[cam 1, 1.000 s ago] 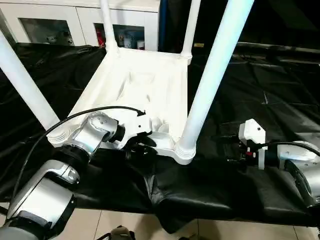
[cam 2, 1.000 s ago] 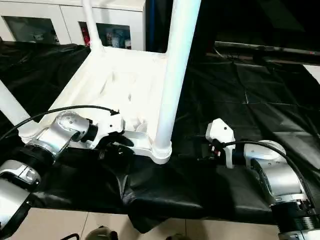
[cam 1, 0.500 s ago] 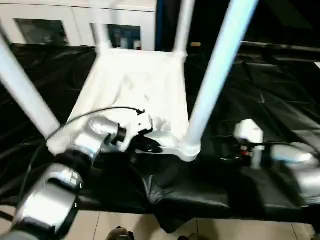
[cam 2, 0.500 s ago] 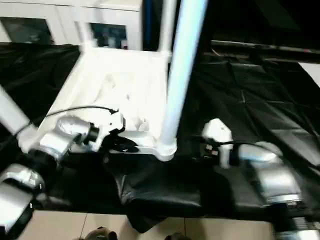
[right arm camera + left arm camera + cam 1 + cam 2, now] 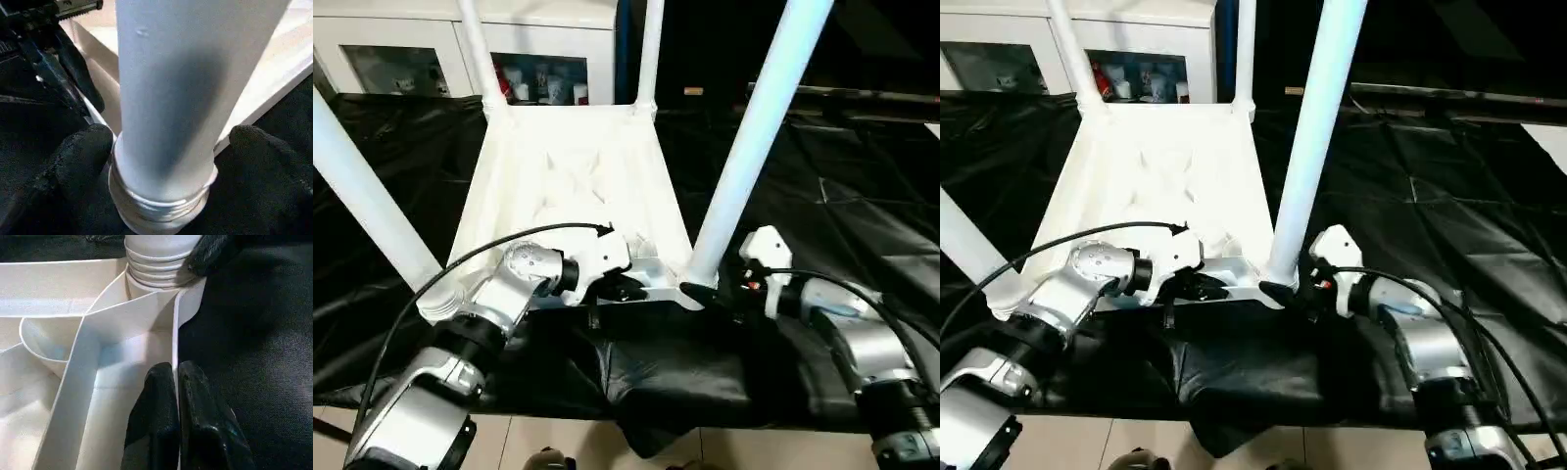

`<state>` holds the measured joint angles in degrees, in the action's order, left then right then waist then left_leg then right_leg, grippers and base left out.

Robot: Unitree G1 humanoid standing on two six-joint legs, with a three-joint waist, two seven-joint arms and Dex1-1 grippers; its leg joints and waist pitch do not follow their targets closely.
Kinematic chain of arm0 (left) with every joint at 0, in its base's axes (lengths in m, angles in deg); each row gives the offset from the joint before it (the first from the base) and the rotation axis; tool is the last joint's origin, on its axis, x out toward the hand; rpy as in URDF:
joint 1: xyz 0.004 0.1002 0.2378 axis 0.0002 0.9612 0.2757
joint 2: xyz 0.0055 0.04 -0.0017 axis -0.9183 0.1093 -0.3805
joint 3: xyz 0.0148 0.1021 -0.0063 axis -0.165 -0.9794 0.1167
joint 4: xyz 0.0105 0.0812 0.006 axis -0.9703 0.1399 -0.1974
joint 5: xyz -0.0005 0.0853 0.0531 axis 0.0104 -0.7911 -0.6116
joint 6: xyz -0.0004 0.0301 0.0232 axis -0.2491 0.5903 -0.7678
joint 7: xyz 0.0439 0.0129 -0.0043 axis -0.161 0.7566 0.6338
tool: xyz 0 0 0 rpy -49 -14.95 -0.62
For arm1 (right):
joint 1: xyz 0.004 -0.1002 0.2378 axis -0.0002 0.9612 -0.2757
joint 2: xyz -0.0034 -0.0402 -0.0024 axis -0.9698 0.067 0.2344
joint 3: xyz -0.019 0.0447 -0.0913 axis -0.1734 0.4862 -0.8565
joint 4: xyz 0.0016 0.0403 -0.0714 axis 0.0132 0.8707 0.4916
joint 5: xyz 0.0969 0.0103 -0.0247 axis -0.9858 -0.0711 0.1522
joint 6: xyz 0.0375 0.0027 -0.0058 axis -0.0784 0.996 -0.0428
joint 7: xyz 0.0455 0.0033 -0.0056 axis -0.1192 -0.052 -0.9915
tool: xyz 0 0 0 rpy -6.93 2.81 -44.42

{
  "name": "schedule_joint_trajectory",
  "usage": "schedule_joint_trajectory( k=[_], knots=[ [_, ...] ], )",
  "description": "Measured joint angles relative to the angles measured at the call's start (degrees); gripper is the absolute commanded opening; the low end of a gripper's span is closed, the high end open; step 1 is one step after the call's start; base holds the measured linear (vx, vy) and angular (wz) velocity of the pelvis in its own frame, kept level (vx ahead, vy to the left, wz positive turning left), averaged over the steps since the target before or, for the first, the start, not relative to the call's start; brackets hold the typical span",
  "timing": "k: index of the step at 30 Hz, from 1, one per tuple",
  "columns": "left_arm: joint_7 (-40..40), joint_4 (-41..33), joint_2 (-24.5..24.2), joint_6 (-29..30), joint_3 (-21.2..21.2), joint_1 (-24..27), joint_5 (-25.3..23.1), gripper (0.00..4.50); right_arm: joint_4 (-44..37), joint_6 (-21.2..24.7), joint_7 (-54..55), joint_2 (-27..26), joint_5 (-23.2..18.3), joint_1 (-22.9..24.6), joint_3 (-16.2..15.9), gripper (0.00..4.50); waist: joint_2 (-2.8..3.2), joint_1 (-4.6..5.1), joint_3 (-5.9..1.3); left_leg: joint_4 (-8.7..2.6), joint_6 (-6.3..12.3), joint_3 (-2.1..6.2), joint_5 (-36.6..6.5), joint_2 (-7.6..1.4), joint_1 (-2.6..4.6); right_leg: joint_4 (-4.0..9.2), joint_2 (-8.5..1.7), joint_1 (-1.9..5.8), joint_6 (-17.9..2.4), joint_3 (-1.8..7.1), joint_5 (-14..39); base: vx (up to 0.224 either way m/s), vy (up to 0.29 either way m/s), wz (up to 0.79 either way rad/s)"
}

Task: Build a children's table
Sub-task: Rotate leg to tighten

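The children's table lies upside down on the black cloth, its white ribbed tabletop [image 5: 578, 166] facing up with the legs standing in the corner sockets. My left gripper [image 5: 625, 290] is shut on the thin near rim of the tabletop [image 5: 146, 308], and its fingers [image 5: 156, 426] pinch that wall close to the near right socket. My right gripper [image 5: 705, 294] stands open around the base of the near right leg [image 5: 754, 137]. One of its fingers [image 5: 80, 156] sits on each side of the ribbed collar of the leg [image 5: 181, 88].
The near left leg [image 5: 367, 196] and two far legs [image 5: 478, 54] rise from the other corners. A white cabinet [image 5: 411, 39] with glass doors stands behind. The black cloth [image 5: 842, 196] covers the work surface, whose front edge [image 5: 705, 431] drops to the floor.
My left gripper has closed onto the tabletop's rim. My right gripper has moved left to the near right leg's base and opened wider. The camera has also shifted.
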<state>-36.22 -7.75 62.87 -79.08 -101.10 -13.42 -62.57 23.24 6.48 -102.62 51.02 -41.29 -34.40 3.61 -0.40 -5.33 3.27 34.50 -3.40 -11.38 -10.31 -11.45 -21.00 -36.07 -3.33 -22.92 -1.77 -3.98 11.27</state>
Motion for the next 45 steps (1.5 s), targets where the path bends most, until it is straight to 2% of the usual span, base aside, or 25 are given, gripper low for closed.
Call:
schedule_joint_trajectory(
  k=[1, 3, 8, 9, 11, 15, 17, 22, 24, 26, 27, 29, 35, 40, 43, 45],
  knots=[
    [0.04, -0.12, 0.05, 0.13, 0.0, 0.03, -0.05, 0.0, 0.46, 0.0, 0.01, -0.19, 0.0, -0.06, -0.08, 4.01, -0.02, -0.01, 0.0, 0.0, 0.01, 0.0, 0.0, 0.0, -0.01, 0.0, 0.0, 0.0, 0.0, 0.0, 0.0, 0.0, 0.0, 0.0],
    [0.13, -0.38, 0.06, 0.31, 0.03, 0.12, -0.12, 0.0, 0.99, -0.24, -0.05, -0.33, 0.12, -0.12, -0.59, 3.67, -0.03, -0.03, 0.0, 0.0, 0.03, 0.0, -0.02, 0.01, -0.03, 0.02, -0.01, -0.01, 0.0, 0.0, 0.0, 0.0, 0.0, 0.0],
    [0.14, -0.96, -0.09, 0.9, 0.37, 0.44, -0.12, 0.0, 2.75, -0.8, -0.04, -0.92, 0.35, -0.82, -0.63, 3.37, -0.06, 0.13, -0.01, 0.0, 0.04, -0.01, -0.02, 0.02, -0.03, 0.04, -0.02, -0.01, -0.01, 0.01, -0.01, 0.0, 0.0, 0.0],
    [0.14, -1.2, -0.15, 1.24, 0.6, 0.61, 0.01, 0.0, 3.31, -1.06, 0.15, -1.29, 0.43, -1.27, -0.63, 3.14, -0.06, 0.22, -0.01, 0.0, 0.04, 0.0, -0.02, 0.02, -0.03, 0.04, -0.02, -0.01, -0.01, 0.01, -0.01, 0.0, 0.0, 0.0],
    [0.14, -1.46, -0.11, 1.64, 0.77, 0.7, 0.05, 0.0, 3.38, -1.25, 0.44, -1.78, 0.54, -1.44, -0.65, 3.14, -0.07, 0.23, 0.0, 0.0, 0.04, 0.0, -0.02, 0.02, -0.02, 0.04, -0.02, -0.02, 0.0, 0.0, 0.0, 0.0, 0.0, 0.0],
    [0.67, -2.16, -0.11, 3.57, 1.61, 0.99, 0.3, 0.0, 4.6, -2.31, 3.32, -3.75, 0.54, -1.44, -0.35, 2.8, -0.28, 0.65, -0.05, -0.02, 0.04, -0.01, -0.02, 0.01, 0.01, 0.04, -0.01, -0.02, 0.0, 0.0, -0.01, 0.0, 0.0, 0.0],
    [2.31, -2.19, 0.34, 4.83, 1.92, 0.98, 0.17, 0.0, 5.69, -2.89, 6.75, -5.5, 0.73, -1.44, 0.3, 2.78, -0.35, 0.96, -0.09, -0.02, 0.03, -0.02, -0.01, 0.01, 0.04, 0.03, -0.01, -0.01, 0.06, 0.01, 0.02, 0.0, 0.0, 0.0],
    [8.89, -0.87, 3.11, 8.41, 2.27, -0.17, -1.38, 0.0, 10.49, -3.8, 18.18, -10.72, 2.47, -3.34, 1.98, 2.74, -1.18, 1.83, -0.57, 0.01, 0.01, -0.01, 0.0, 0.01, 0.18, 0.01, -0.01, 0.06, 0.23, 0.01, 0.09, 0.0, 0.0, 0.0],
    [14.25, 2.3, 6.76, 10.22, 3.21, -2.19, -2.27, 0.0, 15.98, -4.28, 26.3, -14.79, 3.38, -6.81, 3.6, 2.74, -1.35, 2.18, -0.65, 0.05, 0.01, -0.01, 0.0, 0.05, 0.32, 0.02, -0.04, 0.16, 0.22, 0.04, 0.08, 0.0, 0.0, 0.0],
    [18.84, 4.64, 9.26, 11.26, 3.54, -3.8, -3.22, 0.0, 19.89, -4.27, 32.92, -16.67, 4.65, -10.02, 4.47, 2.74, -1.41, 2.32, -0.66, 0.05, 0.01, 0.03, 0.0, 0.13, 0.37, 0.15, -0.1, 0.17, 0.23, 0.03, 0.08, 0.0, 0.0, 0.0],
    [20.4, 5.13, 10.42, 11.41, 3.57, -3.98, -3.43, 0.0, 21.88, -4.74, 34.81, -17.09, 5.04, -11.17, 4.66, 3.09, -1.43, 2.37, -0.68, 0.02, 0.01, 0.04, -0.02, 0.14, 0.39, 0.26, -0.11, 0.22, 0.23, 0.03, 0.08, 0.0, 0.0, 0.0],
    [21.26, 5.28, 10.97, 11.23, 3.56, -4.01, -3.9, 0.0, 23.56, -5.54, 35.38, -17.26, 5.37, -12.29, 4.66, 3.43, -1.55, 2.39, -0.76, -0.05, 0.05, 0.04, -0.05, 0.2, 0.42, 0.35, -0.11, 0.26, 0.28, 0.07, -0.01, 0.0, 0.0, 0.0],
    [20.71, 4.97, 10.0, 9.38, 3.26, -3.67, -4.39, 0.0, 25.0, -7.77, 33.79, -17.71, 6.56, -12.83, 4.62, 3.92, -1.8, 2.35, -0.85, -0.29, 0.05, 0.05, -0.04, 0.19, 0.44, 0.29, -0.08, 0.11, 0.3, 0.05, -0.07, 0.0, 0.0, 0.0],
    [15.95, 4.01, 6.6, 5.52, 3.19, -2.53, -4.4, 0.0, 24.26, -8.94, 22.48, -14.97, 4.14, -11.92, 4.29, 3.99, -1.81, 2.22, -0.77, -0.37, 0.05, 0.06, -0.04, 0.18, 0.39, 0.29, -0.06, 0.01, 0.31, 0.03, -0.06, 0.0, 0.0, 0.0],
    [11.15, 2.15, 3.66, 2.71, 2.93, -1.21, -4.16, 0.0, 21.13, -8.91, 12.46, -10.61, 1.84, -9.94, 3.37, 3.99, -1.88, 1.79, -0.71, -0.38, 0.06, 0.06, -0.05, 0.18, 0.23, 0.35, -0.07, -0.06, 0.29, 0.03, -0.07, 0.0, 0.0, 0.0],
    [6.99, 1.19, 1.5, 0.64, 2.64, -0.48, -3.39, 0.0, 16.4, -8.6, 3.54, -6.36, 0.43, -7.73, 1.57, 3.99, -1.96, 1.21, -0.67, -0.39, 0.09, 0.06, -0.07, 0.18, 0.11, 0.38, -0.07, -0.13, 0.13, 0.01, -0.16, 0.0, 0.0, 0.0]
  ],
)
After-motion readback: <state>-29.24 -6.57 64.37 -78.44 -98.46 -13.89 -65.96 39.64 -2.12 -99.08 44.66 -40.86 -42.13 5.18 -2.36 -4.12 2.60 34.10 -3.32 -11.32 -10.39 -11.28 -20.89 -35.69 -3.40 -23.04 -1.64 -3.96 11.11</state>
